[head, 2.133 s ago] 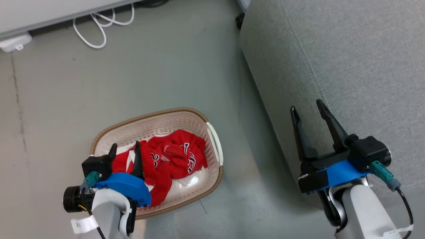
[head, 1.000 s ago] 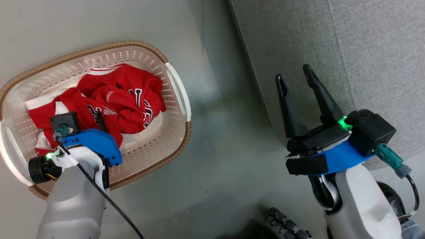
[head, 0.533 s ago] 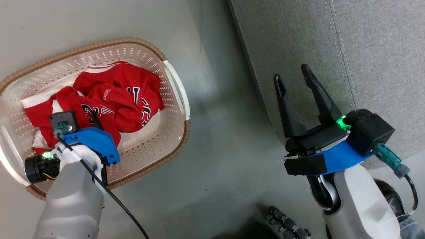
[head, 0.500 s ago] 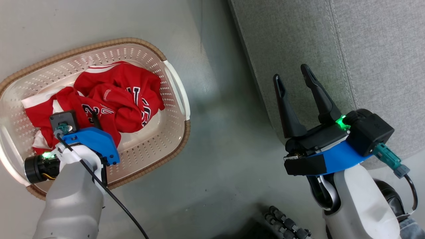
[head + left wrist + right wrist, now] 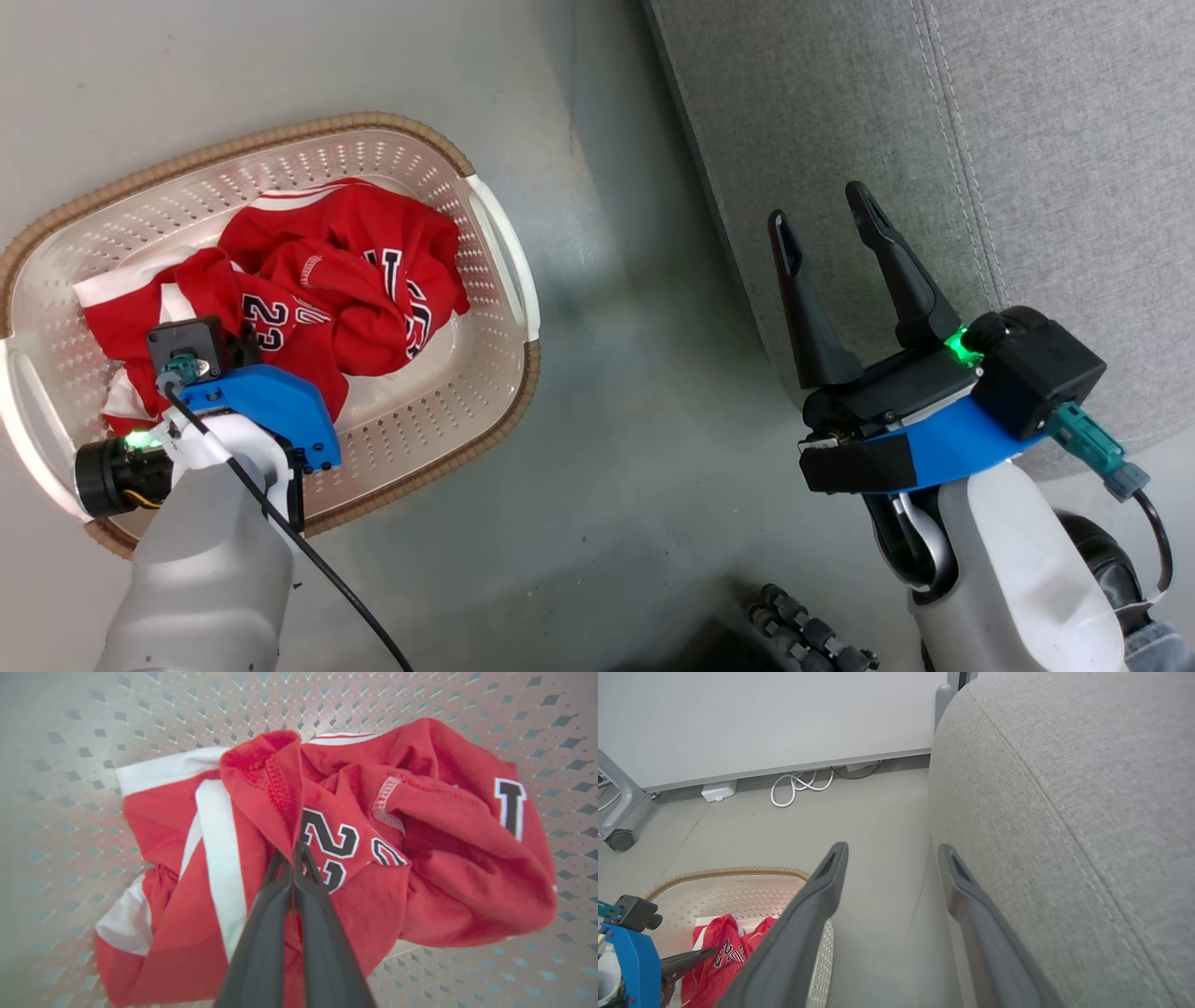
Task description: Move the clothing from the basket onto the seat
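At the left, the perforated laundry basket sits on the floor, with the two red jerseys crumpled together inside it. The left gripper reaches down into the heap, its fingers pressed together on a raised fold beside the black-and-white number. The cloth looks light, limp and clingy, so one pinch may drag both garments along. A thick bunched fold or the white-trimmed hem should hold better than a single layer. Further right, the right gripper hangs with fingers spread, holding nothing, at the near edge of the grey couch cushion.
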Available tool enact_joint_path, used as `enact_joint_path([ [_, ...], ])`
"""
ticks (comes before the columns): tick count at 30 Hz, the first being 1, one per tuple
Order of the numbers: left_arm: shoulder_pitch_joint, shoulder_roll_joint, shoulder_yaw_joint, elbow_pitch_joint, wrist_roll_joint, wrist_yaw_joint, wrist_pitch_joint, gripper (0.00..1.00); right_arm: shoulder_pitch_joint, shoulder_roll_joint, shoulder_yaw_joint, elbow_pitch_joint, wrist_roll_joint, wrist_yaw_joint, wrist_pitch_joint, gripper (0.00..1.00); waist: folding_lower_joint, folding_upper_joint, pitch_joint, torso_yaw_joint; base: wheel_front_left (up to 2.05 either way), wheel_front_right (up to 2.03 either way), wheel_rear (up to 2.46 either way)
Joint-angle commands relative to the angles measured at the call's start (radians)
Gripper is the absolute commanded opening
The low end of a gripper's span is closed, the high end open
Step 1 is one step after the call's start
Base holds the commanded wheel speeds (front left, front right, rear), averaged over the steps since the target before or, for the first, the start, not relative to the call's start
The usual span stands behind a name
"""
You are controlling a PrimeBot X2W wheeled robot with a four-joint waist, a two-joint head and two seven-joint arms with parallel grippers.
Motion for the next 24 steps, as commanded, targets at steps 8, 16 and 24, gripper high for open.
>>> enact_joint_path([
  [8,-0.010,-0.012,-0.009,0.006,-0.017,-0.017,-0.012,0.00,-0.018,-0.001,-0.001,0.014,-0.014,0.000,-0.004,1.00,-0.0001,0.0000,-0.026,0.021,0.00,0.00,0.00],
  [16,0.021,-0.041,-0.047,-0.017,0.002,-0.061,-0.016,0.00,-0.016,-0.001,-0.004,0.034,-0.041,0.000,-0.004,1.00,-0.0001,0.0000,-0.141,0.068,0.00,0.00,0.00],
  [24,0.096,-0.073,-0.103,-0.097,0.028,-0.117,-0.017,0.00,0.027,-0.001,-0.022,0.076,-0.081,0.000,-0.004,1.00,-0.0001,0.0000,-0.302,0.136,0.00,0.00,0.00],
])
